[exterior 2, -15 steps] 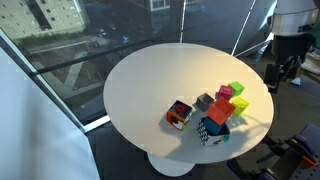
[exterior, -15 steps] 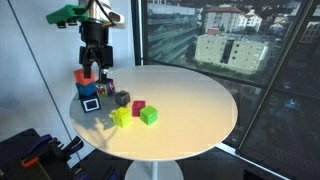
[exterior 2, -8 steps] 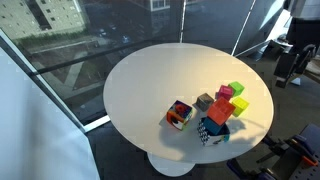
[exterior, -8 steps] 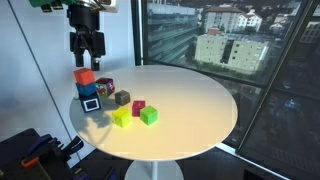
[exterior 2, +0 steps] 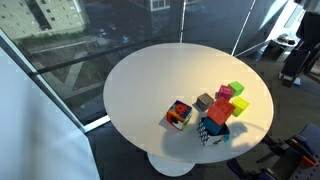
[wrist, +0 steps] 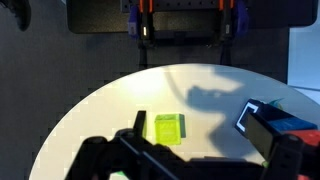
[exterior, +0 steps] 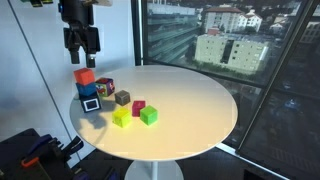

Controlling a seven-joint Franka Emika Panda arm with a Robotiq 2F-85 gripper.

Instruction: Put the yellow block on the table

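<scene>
The yellow block (exterior: 121, 118) sits flat on the round cream-white table (exterior: 190, 105), near its front edge and beside a green cube (exterior: 148, 116). It also shows in the other exterior view (exterior 2: 241, 104) and in the wrist view (wrist: 168, 128). My gripper (exterior: 80, 40) is open and empty, high above the table's edge and above a red block stacked on a blue block (exterior: 88, 88). In the wrist view its dark fingers (wrist: 190, 165) frame the bottom, well clear of the yellow block.
A magenta cube (exterior: 138, 108), a grey-brown cube (exterior: 122, 98) and a multicoloured cube (exterior: 105, 87) lie close to the stack. The arm stands at the frame edge (exterior 2: 295, 60). Windows lie behind the table.
My gripper has risen, open and empty. The blocks have not moved.
</scene>
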